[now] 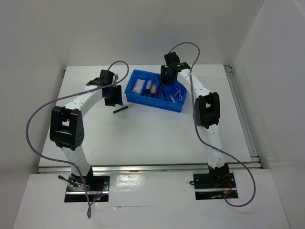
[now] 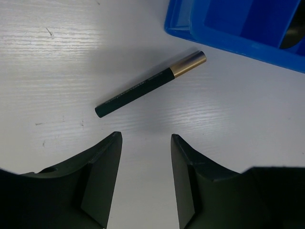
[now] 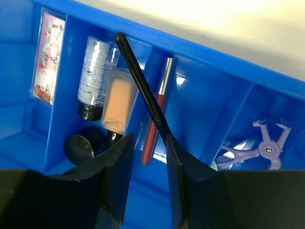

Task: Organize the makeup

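White table stretches out from the two arm bases, and a purple cable loops wide off the left arm. The left gripper hangs low over the table with its jaws partly apart and nothing between them. Just beyond its fingertips a black pencil lies flat on the bare table at a slant, apart from the fingers. Its gold cap points toward the near corner of the blue tray and stops short of it. Farther back, the right gripper reaches down into the tray, and from above its wrist hides part of the middle compartments. Its jaws stand partly apart. A thin black wand runs in against one finger, with blue showing between it and the other, so it is not pinched. The wand slants up across a divider toward the tray's far wall. Beside it, a red pencil with a silver end lies in its own compartment. One compartment over sit a grey cylinder, a beige tube and a dark round pot. A pinkish packet fills the end compartment, and lilac tools lie at the opposite end.
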Available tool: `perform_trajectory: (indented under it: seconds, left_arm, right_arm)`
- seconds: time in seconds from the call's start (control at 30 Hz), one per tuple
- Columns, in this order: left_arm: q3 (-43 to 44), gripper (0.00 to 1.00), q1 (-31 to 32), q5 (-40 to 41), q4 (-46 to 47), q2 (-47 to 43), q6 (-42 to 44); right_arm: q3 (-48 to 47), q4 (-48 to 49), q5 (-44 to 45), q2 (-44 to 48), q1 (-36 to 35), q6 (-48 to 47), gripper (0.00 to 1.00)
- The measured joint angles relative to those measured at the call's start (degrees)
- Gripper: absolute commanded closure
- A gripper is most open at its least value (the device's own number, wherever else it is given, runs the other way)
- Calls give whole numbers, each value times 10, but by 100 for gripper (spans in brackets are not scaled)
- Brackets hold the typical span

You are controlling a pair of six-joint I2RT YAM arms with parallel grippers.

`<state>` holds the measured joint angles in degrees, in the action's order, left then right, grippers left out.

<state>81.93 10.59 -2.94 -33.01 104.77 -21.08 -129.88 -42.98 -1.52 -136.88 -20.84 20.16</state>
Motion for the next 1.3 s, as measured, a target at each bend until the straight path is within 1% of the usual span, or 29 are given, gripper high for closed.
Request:
perform_trajectory:
  seconds: [0.1,0.37,0.4,0.6,0.67,0.7,0.8,0.83,0.9,0.97,1.1,1.3]
  left_arm:
    - [-3,41,-1,-7,-3,-13,-1]
    - [-3,39,-1,-19,-19,-80,-3]
    - [-3,39,-1,-19,-21,-87,-3]
    - [-3,39,-1,-18,-35,-103,-3]
    - [-3,39,-1,-17,-40,-103,-3]
    - [-3,39,-1,-16,-43,-103,-3]
    - [-3,39,-1,-14,-45,-103,-3]
    - [-3,39,-1,-14,-45,-103,-3]
    - [-3,39,-1,-14,-45,-103,-3]
    - [-3,39,-1,-14,-45,-103,-3]
    - [-3,38,-1,-14,-45,-103,-3]
    - [-3,38,-1,-14,-45,-103,-2]
  right_arm:
    - [0,0,-5,-4,0,-18,59]
    - [-4,3,-9,-20,0,-47,59]
    - [-4,4,-9,-24,0,-49,58]
    - [-4,4,-10,-54,0,-57,58]
    - [-4,5,-14,-58,0,-58,62]
    - [-4,5,-19,-58,0,-58,70]
    - [-3,12,-24,-58,0,-59,81]
    - [-1,16,-25,-58,0,-59,87]
    - [7,23,-28,-55,0,-56,91]
    - [14,25,-29,-51,0,-51,95]
    - [18,23,-31,-43,0,-41,98]
    - [26,17,-33,-32,0,-18,99]
